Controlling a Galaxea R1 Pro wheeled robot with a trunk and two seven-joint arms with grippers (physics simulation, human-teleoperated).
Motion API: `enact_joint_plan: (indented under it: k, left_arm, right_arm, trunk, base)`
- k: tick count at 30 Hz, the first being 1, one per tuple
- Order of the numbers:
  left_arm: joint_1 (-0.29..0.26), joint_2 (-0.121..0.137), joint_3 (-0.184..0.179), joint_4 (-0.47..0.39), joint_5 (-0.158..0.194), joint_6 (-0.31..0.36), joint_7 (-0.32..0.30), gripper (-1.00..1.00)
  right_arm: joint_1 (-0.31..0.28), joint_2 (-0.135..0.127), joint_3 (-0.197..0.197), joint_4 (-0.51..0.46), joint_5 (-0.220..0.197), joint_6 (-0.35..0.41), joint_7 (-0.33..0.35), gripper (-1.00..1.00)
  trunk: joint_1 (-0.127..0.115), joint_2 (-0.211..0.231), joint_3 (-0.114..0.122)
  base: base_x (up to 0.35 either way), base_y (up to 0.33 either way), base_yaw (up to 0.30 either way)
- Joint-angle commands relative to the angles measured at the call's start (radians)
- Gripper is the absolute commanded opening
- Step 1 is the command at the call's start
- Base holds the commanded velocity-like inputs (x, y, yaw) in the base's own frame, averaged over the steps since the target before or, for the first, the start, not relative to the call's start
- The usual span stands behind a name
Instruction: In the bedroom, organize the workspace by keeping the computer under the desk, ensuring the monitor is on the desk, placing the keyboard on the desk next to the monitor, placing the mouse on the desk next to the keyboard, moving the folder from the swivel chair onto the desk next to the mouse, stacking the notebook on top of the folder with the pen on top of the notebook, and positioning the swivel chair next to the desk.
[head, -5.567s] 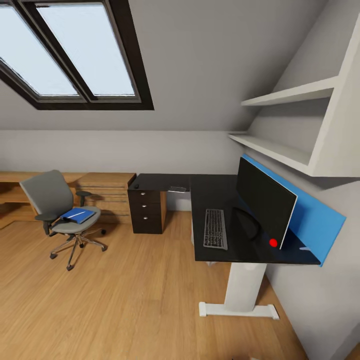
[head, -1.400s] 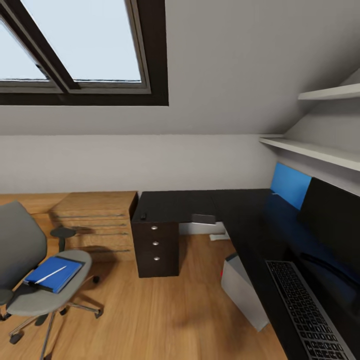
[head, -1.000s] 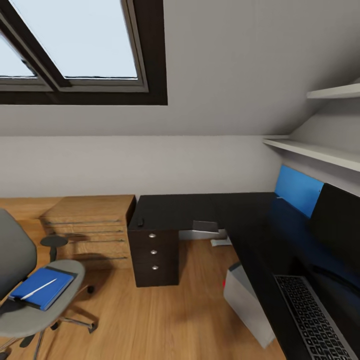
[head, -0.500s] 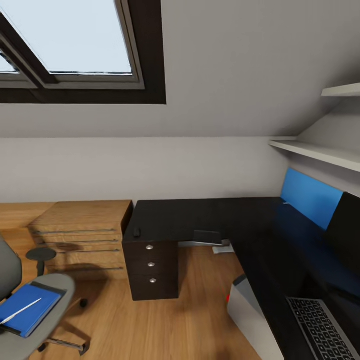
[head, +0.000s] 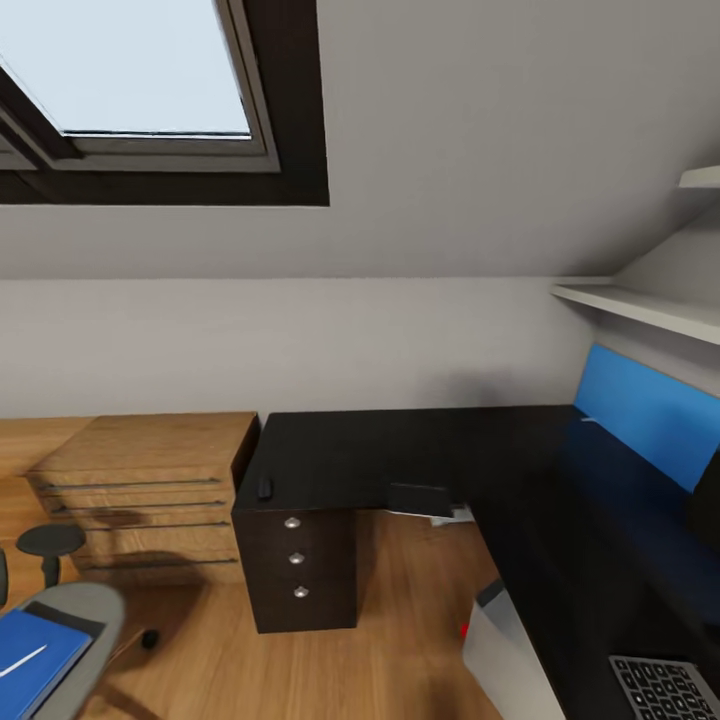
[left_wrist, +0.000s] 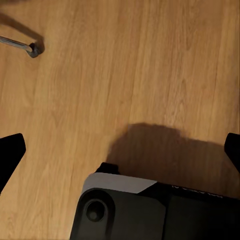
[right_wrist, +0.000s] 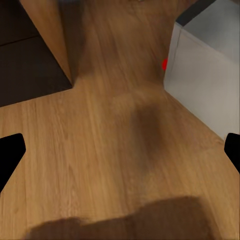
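I'm driving up to the desk (head: 400, 450); the mouse (head: 265, 488) sits at its near left corner. Both grippers' jaws stand wide apart, empty, over bare floor. Next I'd reach for the mouse, I reckon.

Counter (head: 400, 450): smooth black top with a slight sheen; drawer knobs (head: 296, 557) in bright metal. Floor (head: 390, 620) and chest (head: 140, 470): light grained wood. Swivel chair (head: 85, 610) seat: matt grey cloth.
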Motion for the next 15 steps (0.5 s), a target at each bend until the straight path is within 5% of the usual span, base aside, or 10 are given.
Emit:
enact_joint_plan:
  k: [1,15]
  left_arm:
    - [-0.001,0.001,-0.008,-0.001,0.01,-0.007,0.005,1.0]
    - [-0.001,0.0,-0.008,-0.001,0.01,-0.009,0.005,1.0]
  right_arm:
    - [0.0,0.0,0.009,0.001,-0.005,-0.003,-0.007,1.0]
    - [0.0,0.002,0.01,0.001,-0.005,-0.003,-0.007,1.0]
  trunk:
    - [0.001,-0.001,0.0]
    - [0.001,-0.001,0.0]
  base:
    - [0.329,0.0,0.0]
    - [0.31,0.0,0.018]
